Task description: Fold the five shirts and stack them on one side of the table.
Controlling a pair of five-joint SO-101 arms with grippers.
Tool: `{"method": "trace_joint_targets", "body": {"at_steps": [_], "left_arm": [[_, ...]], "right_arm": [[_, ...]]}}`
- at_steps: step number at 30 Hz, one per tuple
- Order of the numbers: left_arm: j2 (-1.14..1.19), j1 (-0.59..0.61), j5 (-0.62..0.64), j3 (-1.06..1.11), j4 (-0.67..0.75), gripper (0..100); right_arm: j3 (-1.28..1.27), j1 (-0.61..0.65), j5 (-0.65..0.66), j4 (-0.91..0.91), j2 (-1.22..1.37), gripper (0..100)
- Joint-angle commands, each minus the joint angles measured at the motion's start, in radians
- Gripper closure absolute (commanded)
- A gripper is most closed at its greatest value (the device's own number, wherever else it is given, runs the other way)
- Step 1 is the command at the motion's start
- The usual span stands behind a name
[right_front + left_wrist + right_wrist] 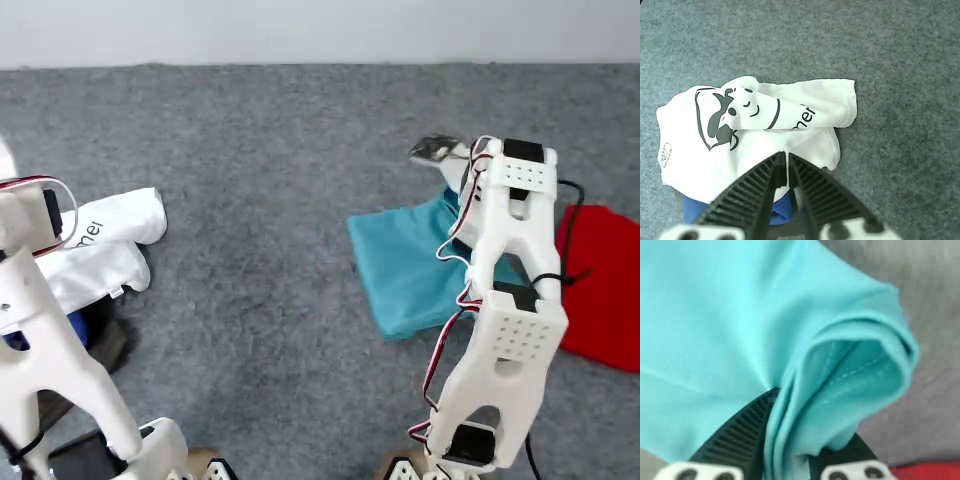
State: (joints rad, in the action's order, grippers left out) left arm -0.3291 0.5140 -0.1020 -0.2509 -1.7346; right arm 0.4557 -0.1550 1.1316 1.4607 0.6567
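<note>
A white shirt with a black cartoon print lies loosely folded on the grey carpeted table, on top of a blue shirt. My left gripper hangs well above the white shirt's near edge, shut with nothing in it. In the high view the white shirt is at the far left beside the left arm. My right gripper is shut on a raised fold of the teal shirt. The teal shirt lies right of centre, partly under the right arm. A red shirt lies flat at the right edge.
A small pale grey part of the right arm shows just behind the teal shirt. The right arm's white body covers the strip between the teal and red shirts. Bare grey carpet stretches across the middle and back of the table.
</note>
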Motion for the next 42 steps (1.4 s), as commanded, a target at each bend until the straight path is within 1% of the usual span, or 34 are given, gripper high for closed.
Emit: {"method": "trace_joint_targets", "body": {"at_steps": [1, 2, 4, 7, 8, 10, 14, 17, 19, 21, 26, 27, 30, 33, 34, 36, 39, 42], "left_arm": [[-0.032, 0.0, -0.006, 0.002, 0.012, 98], [-0.032, 0.0, -0.006, 0.002, 0.012, 98], [-0.032, 0.0, -0.005, 0.002, 0.011, 98], [-0.032, 0.0, -0.005, 0.002, 0.011, 98], [-0.032, 0.0, -0.005, 0.002, 0.011, 98], [-0.032, 0.0, -0.005, 0.002, 0.011, 98], [-0.032, 0.0, -0.005, 0.002, 0.011, 98], [-0.032, 0.0, -0.005, 0.002, 0.011, 98], [-0.032, 0.0, -0.005, 0.002, 0.011, 98], [-0.032, 0.0, -0.005, 0.002, 0.011, 98], [-0.032, 0.0, -0.005, 0.002, 0.011, 98], [-0.032, 0.0, -0.005, 0.002, 0.011, 98], [-0.032, 0.0, -0.005, 0.002, 0.011, 98], [-0.032, 0.0, -0.005, 0.002, 0.011, 98], [-0.032, 0.0, -0.005, 0.002, 0.011, 98], [-0.032, 0.0, -0.005, 0.002, 0.011, 98], [-0.034, 0.0, -0.005, 0.002, 0.011, 98], [-0.034, 0.0, -0.005, 0.001, -0.011, 98]], "right_arm": [[0.044, 0.031, 0.236, -0.143, -0.065, 98.8], [0.044, 0.048, 0.262, -0.189, -0.065, 98.8], [0.044, 0.087, 0.275, -0.286, -0.065, 98.7], [0.043, 0.13, 0.267, -0.349, -0.065, 97.5], [0.043, 0.136, 0.25, -0.354, -0.065, 95.6], [0.043, 0.142, 0.167, -0.355, -0.067, 89.4], [0.071, 0.133, -0.12, -0.343, -0.084, 76.4], [0.117, 0.127, -0.302, -0.282, -0.11, 74.5], [0.15, 0.134, -0.457, -0.219, -0.133, 74.5], [0.172, 0.145, -0.64, -0.156, -0.157, 74.4], [0.175, 0.156, -1.175, -0.004, -0.188, 74.2], [0.175, 0.16, -1.257, 0.03, -0.188, 73.2], [0.175, 0.174, -1.387, 0.159, -0.186, 64.2], [0.173, 0.179, -1.545, 0.219, -0.182, 53.7], [0.173, 0.179, -1.565, 0.222, -0.171, 51.2], [0.173, 0.18, -1.574, 0.213, -0.137, 50.2], [0.173, 0.182, -1.576, 0.151, -0.064, 53.5], [0.173, 0.163, -1.571, 0.068, 0.012, 59.0]]}}
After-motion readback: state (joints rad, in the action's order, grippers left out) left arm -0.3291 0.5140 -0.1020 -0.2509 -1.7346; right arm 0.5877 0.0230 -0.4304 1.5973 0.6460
